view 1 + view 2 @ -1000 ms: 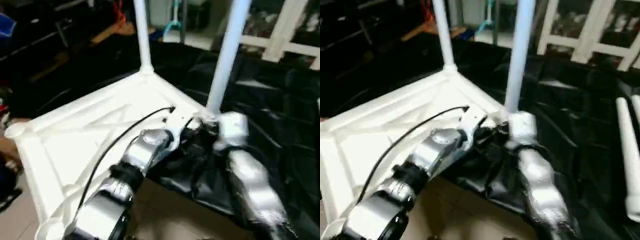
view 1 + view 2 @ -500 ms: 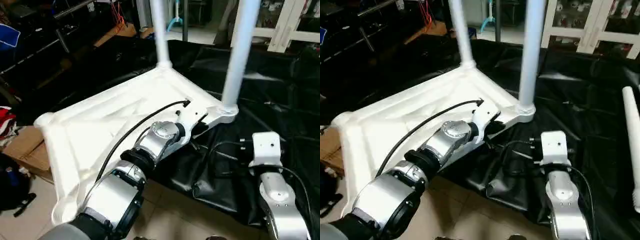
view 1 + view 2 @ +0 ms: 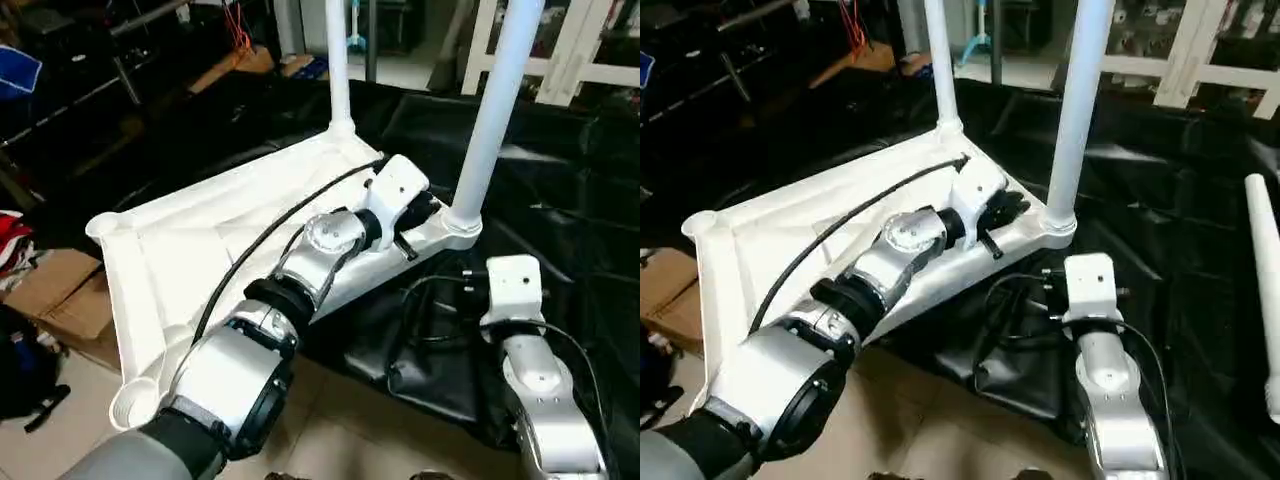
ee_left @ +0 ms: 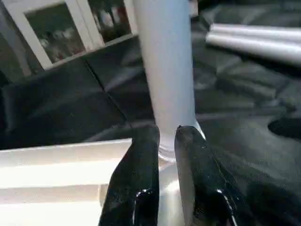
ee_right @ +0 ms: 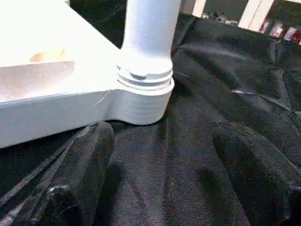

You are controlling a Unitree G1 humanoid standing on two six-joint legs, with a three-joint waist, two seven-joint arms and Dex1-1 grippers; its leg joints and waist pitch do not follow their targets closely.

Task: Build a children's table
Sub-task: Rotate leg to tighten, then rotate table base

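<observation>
- Lying upside down on black sheeting (image 3: 560,180), the table top (image 3: 200,250) is being shown with its ribbed underside up.
- Two legs are being seen already standing in corner sockets: the near leg (image 3: 495,110) and the far leg (image 3: 338,60).
- Two corner sockets are being left empty: one at the far left corner (image 3: 100,225), one at the nearest corner (image 3: 135,405). Judged roughly half done.
- A spare leg (image 3: 1262,280) is being kept on the sheeting, well apart on the right; loose white tubes (image 4: 254,42) are being seen past the near leg.
- The left gripper (image 4: 167,136) is being held just before the near leg's base, jaws a narrow gap apart, nothing gripped.
- The right gripper (image 5: 160,141) is being held wide open, empty, near that leg's threaded collar (image 5: 145,77).
- A white glass-door cabinet (image 3: 580,40) and a cardboard box (image 3: 60,300) are being noted around; the left forearm (image 3: 310,270) is lying across the top.
</observation>
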